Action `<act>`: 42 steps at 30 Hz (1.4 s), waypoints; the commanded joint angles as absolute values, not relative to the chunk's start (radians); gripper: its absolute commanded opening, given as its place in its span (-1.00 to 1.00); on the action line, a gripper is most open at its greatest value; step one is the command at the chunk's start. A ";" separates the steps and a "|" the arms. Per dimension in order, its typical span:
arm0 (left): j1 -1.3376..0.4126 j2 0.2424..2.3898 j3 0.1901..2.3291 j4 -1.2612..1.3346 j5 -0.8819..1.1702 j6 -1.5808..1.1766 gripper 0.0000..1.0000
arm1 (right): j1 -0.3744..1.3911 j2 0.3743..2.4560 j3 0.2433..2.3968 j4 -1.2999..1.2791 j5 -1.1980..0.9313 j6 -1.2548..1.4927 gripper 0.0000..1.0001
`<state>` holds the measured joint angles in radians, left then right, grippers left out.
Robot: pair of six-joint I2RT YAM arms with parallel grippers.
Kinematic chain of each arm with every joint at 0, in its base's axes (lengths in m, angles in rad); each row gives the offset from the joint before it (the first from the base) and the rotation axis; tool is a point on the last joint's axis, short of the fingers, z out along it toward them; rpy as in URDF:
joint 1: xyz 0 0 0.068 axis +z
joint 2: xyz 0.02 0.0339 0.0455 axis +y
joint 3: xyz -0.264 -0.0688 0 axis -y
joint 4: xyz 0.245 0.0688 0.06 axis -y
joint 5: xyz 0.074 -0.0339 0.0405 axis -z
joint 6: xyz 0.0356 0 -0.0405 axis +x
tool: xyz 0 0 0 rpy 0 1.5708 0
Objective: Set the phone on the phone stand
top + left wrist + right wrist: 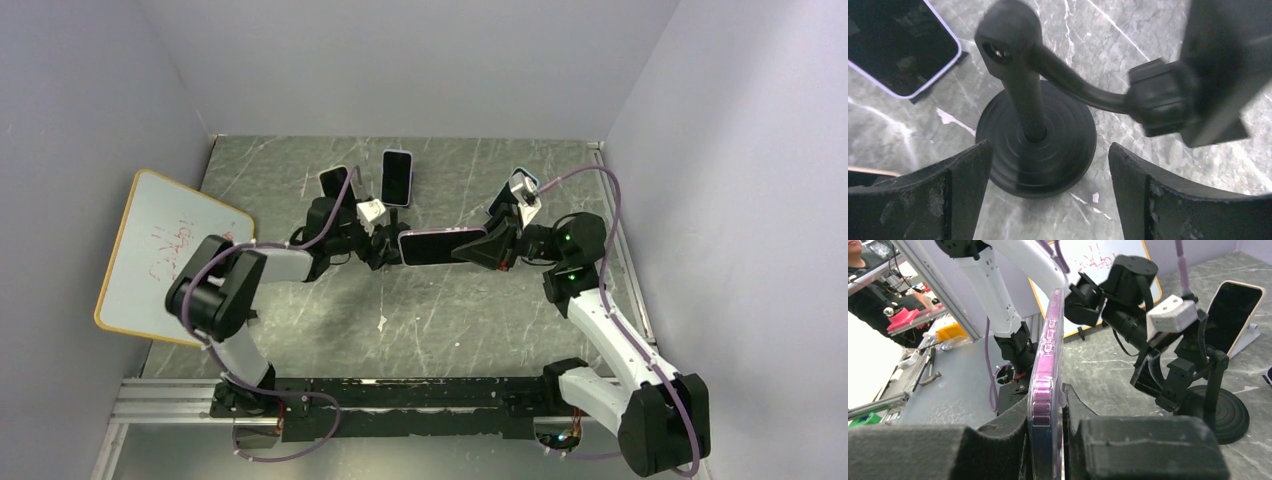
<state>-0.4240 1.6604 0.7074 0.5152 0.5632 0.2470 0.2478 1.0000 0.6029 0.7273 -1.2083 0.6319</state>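
Observation:
My right gripper (482,246) is shut on a phone in a clear pink case (438,246) and holds it upright, long edge down, above the table's middle. In the right wrist view the phone (1047,365) stands edge-on between my pads (1075,407). The black phone stand (1036,145) has a round base, an upright post and a bent arm ending in a holder (1215,70). My left gripper (1050,200) is open, its fingers (960,192) on either side of the base's near edge, touching nothing I can see. It also shows in the top view (377,248), just left of the phone.
Two other phones (397,178) (336,183) stand propped on stands at the back, and a third (505,195) is partly hidden behind my right wrist. A whiteboard (160,250) leans against the left wall. Walls enclose the table on three sides.

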 commanded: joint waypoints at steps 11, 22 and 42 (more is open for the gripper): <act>-0.417 1.923 0.788 0.979 0.662 0.044 0.74 | 0.242 1.066 0.640 0.795 -1.239 0.633 -1.00; -0.454 2.028 0.794 1.098 0.847 -0.120 -0.90 | 0.257 1.180 0.568 0.981 -1.099 0.586 -1.00; -0.587 2.095 0.692 1.104 0.973 -0.144 -0.90 | 0.413 1.456 0.421 1.430 -0.955 0.499 -1.00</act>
